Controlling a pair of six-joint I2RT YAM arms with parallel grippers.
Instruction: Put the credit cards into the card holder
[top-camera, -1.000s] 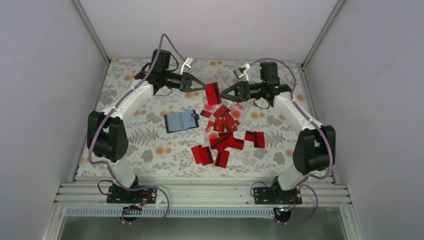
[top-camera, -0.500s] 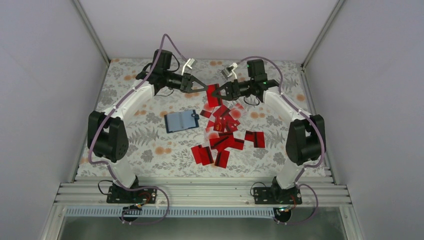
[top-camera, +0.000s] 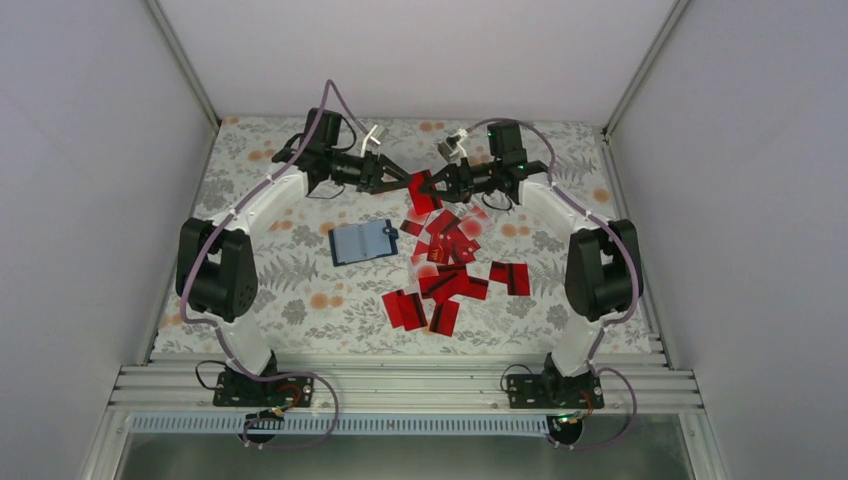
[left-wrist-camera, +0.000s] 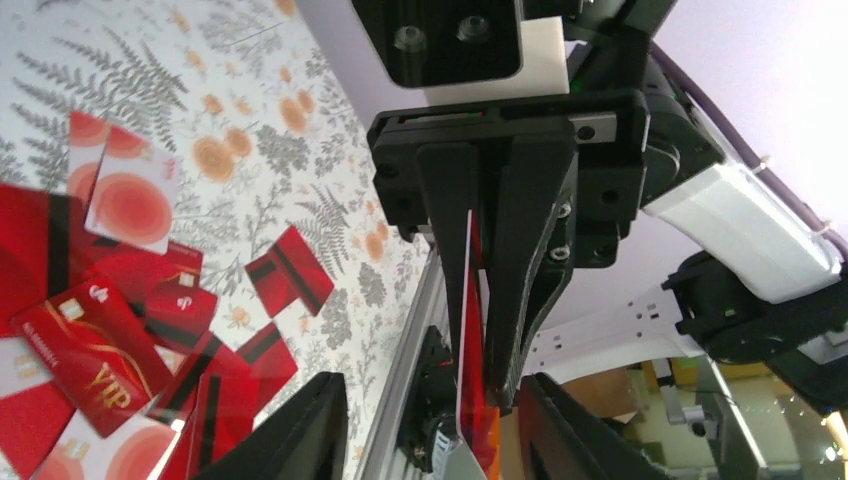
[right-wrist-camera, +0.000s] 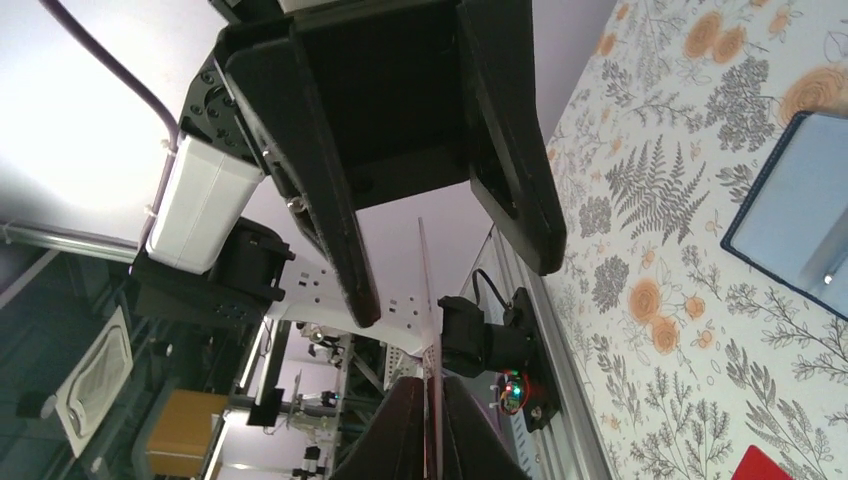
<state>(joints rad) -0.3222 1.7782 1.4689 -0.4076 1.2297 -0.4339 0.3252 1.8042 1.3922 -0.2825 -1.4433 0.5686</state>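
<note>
One red credit card (top-camera: 423, 194) hangs on edge above the back of the table, between the two grippers. My right gripper (top-camera: 433, 186) is shut on it; in the right wrist view the card (right-wrist-camera: 424, 330) runs edge-on out of the closed fingers (right-wrist-camera: 405, 435). My left gripper (top-camera: 404, 182) faces it, open, with its fingers (left-wrist-camera: 300, 430) standing apart on either side of the card (left-wrist-camera: 470, 340) without touching it. Several more credit cards (top-camera: 450, 262) lie scattered on the cloth. The navy card holder (top-camera: 362, 241) lies flat to their left and shows at the right wrist view's edge (right-wrist-camera: 800, 200).
The floral tablecloth (top-camera: 300, 290) covers the table. Grey walls close in the left, right and back. An aluminium rail (top-camera: 420, 385) with both arm bases runs along the near edge.
The right gripper came in from the right and shut on the card that the left gripper held. The left gripper then opened and let go of it.
</note>
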